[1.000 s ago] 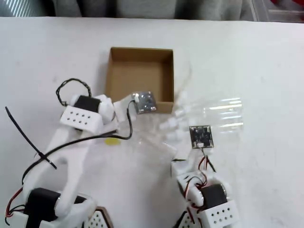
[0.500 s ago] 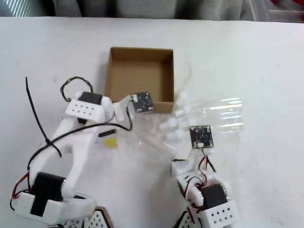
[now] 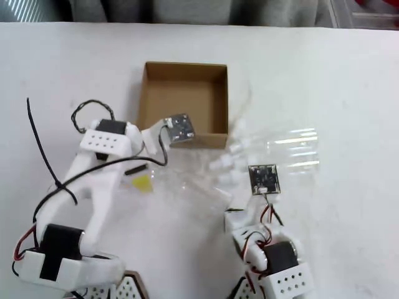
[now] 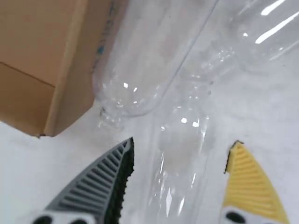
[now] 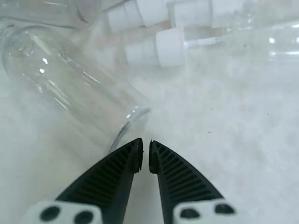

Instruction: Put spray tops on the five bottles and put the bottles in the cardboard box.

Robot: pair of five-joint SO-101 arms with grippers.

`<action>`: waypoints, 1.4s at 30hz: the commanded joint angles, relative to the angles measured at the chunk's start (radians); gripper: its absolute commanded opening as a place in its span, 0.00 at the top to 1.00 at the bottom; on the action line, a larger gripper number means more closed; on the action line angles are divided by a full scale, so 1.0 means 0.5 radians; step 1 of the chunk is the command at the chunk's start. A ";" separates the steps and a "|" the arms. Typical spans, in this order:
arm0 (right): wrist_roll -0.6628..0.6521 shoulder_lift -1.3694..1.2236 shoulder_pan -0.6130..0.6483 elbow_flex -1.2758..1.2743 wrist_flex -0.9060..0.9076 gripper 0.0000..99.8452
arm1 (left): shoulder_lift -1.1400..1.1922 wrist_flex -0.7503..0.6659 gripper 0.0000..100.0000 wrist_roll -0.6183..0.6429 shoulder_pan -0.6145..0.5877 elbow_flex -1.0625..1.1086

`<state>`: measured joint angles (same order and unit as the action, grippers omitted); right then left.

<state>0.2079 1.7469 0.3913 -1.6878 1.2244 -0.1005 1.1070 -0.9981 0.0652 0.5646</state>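
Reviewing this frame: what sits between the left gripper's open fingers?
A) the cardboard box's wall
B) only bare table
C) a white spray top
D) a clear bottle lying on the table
D: in the left wrist view a clear bottle lies on the table between the grey and yellow fingers of the left gripper, which is open.

Cardboard box (image 3: 187, 66) sits open, upper middle of the frame. Clear bottles (image 3: 293, 146) lie on their sides just right of it, with white spray tops (image 3: 227, 163) bunched off its lower right corner. Left arm (image 3: 100, 180) is lower left, right arm (image 3: 268, 249) bottom centre.
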 commanded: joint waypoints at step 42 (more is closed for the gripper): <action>-0.009 -0.002 0.020 -0.009 0.032 0.98 | 0.459 0.964 0.96 -0.150 0.140 -0.614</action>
<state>0.2079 1.7469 0.3913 -1.6878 1.2244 0.1404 1.5213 -1.1285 0.1281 0.3483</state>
